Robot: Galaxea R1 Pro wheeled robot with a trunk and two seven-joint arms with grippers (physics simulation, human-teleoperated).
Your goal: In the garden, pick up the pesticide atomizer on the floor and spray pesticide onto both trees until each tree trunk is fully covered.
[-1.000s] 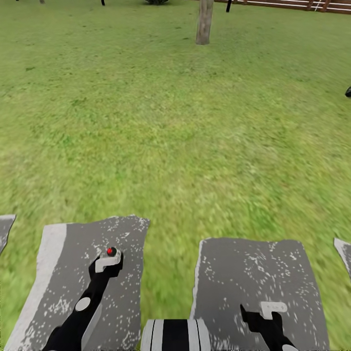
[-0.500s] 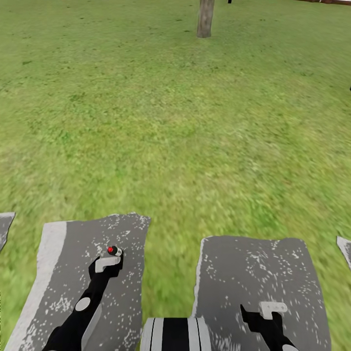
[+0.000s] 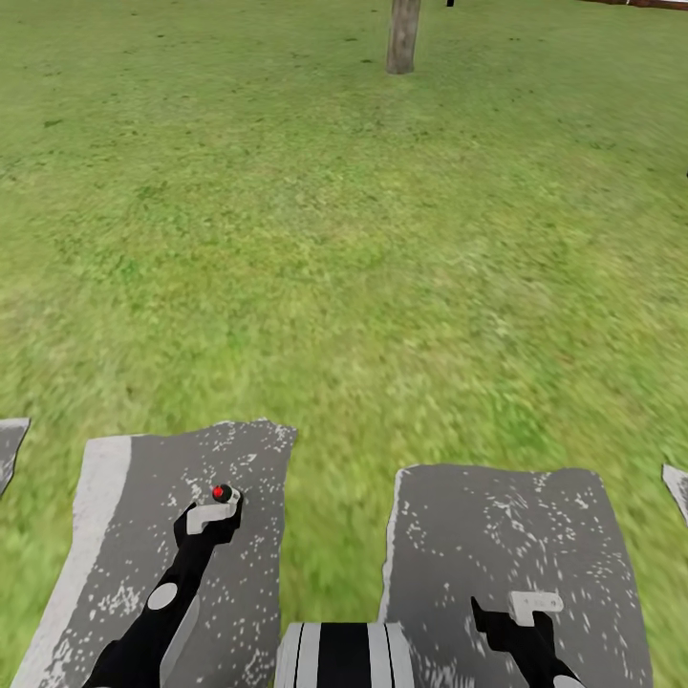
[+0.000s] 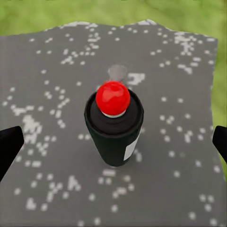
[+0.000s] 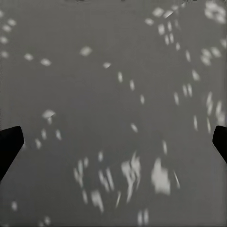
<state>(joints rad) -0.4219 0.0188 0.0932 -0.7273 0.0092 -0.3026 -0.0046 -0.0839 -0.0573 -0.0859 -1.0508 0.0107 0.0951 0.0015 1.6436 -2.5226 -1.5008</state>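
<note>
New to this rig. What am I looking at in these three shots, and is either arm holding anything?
It's a simulated wheeled robot with two arms. The big picture is its head camera: grass, one tree trunk far ahead, grey speckled slabs under the arms. The other two come from wrist cameras looking along the fingers. The left gripper is open; a black cylinder with a red ball on top sits between its fingers, apparently untouched. The right gripper is open and empty.

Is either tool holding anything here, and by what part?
Nothing. Left tool and right tool are open; the black bottle stands ungripped between the left's fingers.
</note>
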